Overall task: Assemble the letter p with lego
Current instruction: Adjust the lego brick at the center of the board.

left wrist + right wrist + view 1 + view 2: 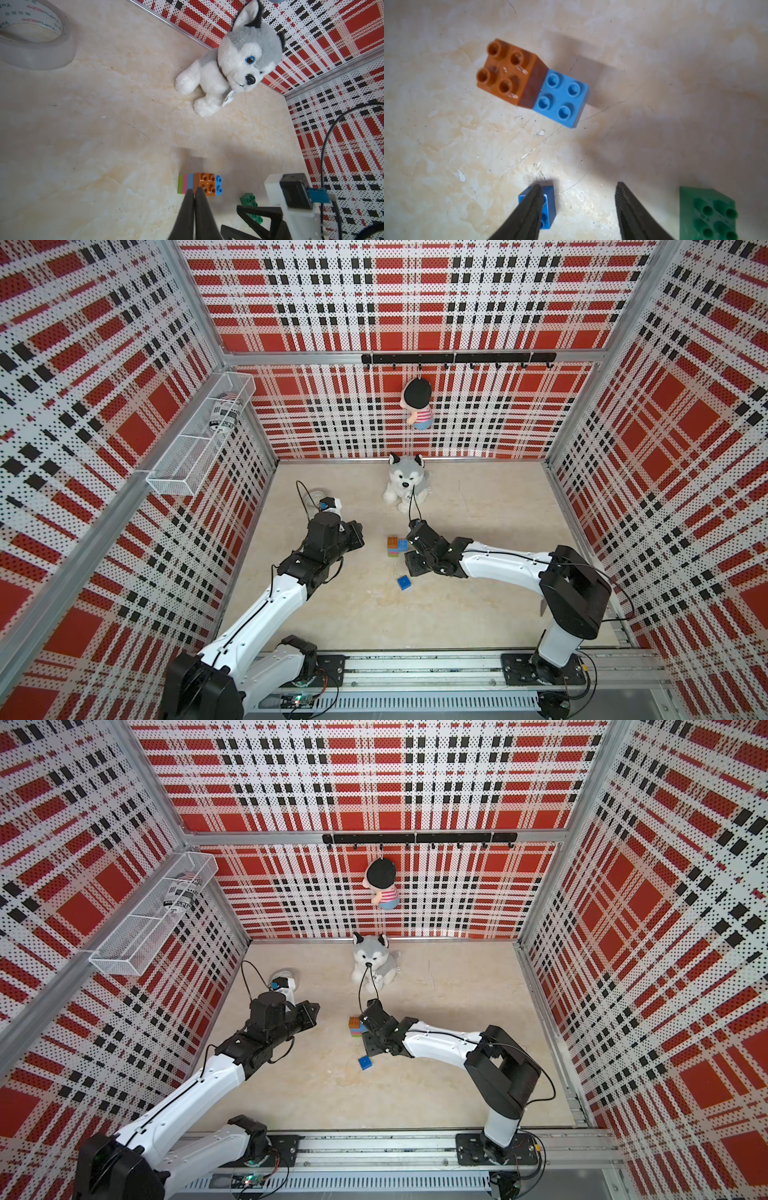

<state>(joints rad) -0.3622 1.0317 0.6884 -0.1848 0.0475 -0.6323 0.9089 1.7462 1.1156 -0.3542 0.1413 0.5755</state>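
You have the dark blue brick (404, 583) nearest the front edge of the desk (478, 605), then mid-desk the part-built stack (397, 546) between your left hand (194, 190), closed tight on nothing, and your right hand (578, 185), spread apart and empty.

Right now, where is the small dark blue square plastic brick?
The dark blue brick sits alone near the middle of the beige tabletop in both top views, apart from the multicoloured brick stack, on its side nearer the arms' base rail.
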